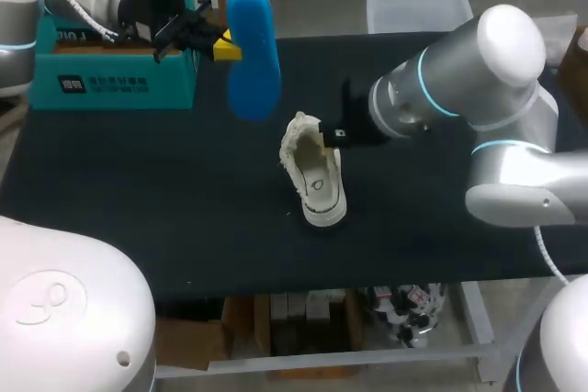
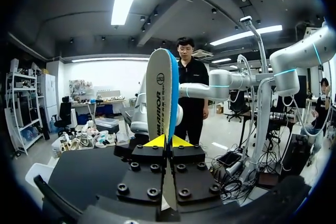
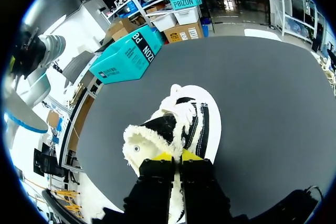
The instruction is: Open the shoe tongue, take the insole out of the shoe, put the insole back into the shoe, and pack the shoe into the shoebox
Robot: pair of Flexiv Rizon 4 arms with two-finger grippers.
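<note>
A white shoe (image 1: pixel 315 181) with fleecy lining lies mid-table, toe toward the back edge. My right gripper (image 1: pixel 336 135) is at its open end. In the right wrist view the yellow tips (image 3: pixel 176 156) are pressed together on the fleecy edge of the shoe (image 3: pixel 197 121) beside the laces. My left gripper (image 1: pixel 226 46) is raised at the back left, shut on a blue insole (image 1: pixel 254 52) held upright in the air. The left wrist view has the insole (image 2: pixel 160 95) edge-on, pinched between the tips of that gripper (image 2: pixel 168 141).
A teal shoebox (image 1: pixel 115 84) stands at the table's back left corner, under the left arm; the right wrist view has the box (image 3: pixel 128 53) beyond the shoe. A clear plastic bin (image 1: pixel 418 5) sits behind the far edge. Bare black tabletop (image 1: pixel 138 190) surrounds the shoe.
</note>
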